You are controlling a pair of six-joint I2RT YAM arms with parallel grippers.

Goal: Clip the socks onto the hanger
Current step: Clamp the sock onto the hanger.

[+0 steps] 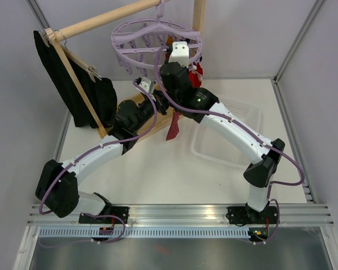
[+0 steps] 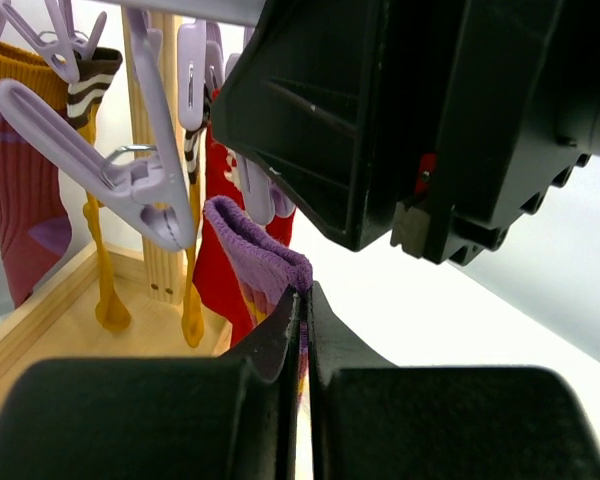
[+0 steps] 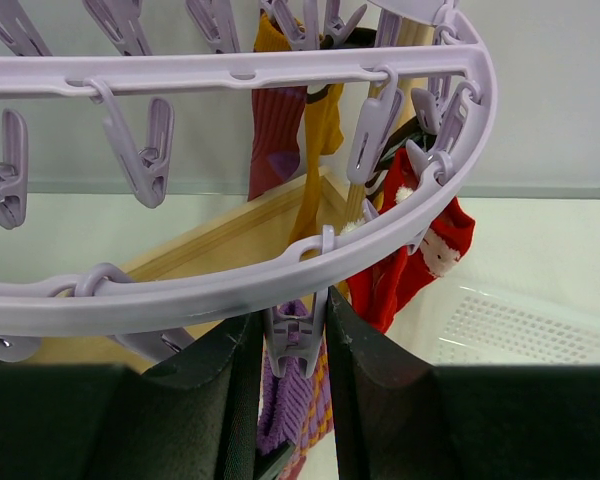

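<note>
Purple-cuffed sock (image 2: 265,255) is pinched between the 2 closed fingers of the left gripper (image 2: 303,305), its ribbed cuff standing up just above the fingertips. In the right wrist view the purple-cuffed sock shows purple and orange stripes and sits directly under a lavender peg (image 3: 294,335). That peg dangles from the ring of the round clip hanger (image 3: 230,290). The right gripper (image 3: 295,350) is clamped on the peg, 1 finger pressing each side. I cannot tell whether the peg's own mouth has caught the fabric. At least 4 other socks hang from pegs farther around the ring: a maroon sock (image 3: 277,130), a mustard sock (image 3: 323,125) touching it, another mustard sock, and a red sock (image 3: 425,255) with white bits, nearer the white basket (image 3: 520,325). A wooden frame (image 3: 230,235) lies below them.
</note>
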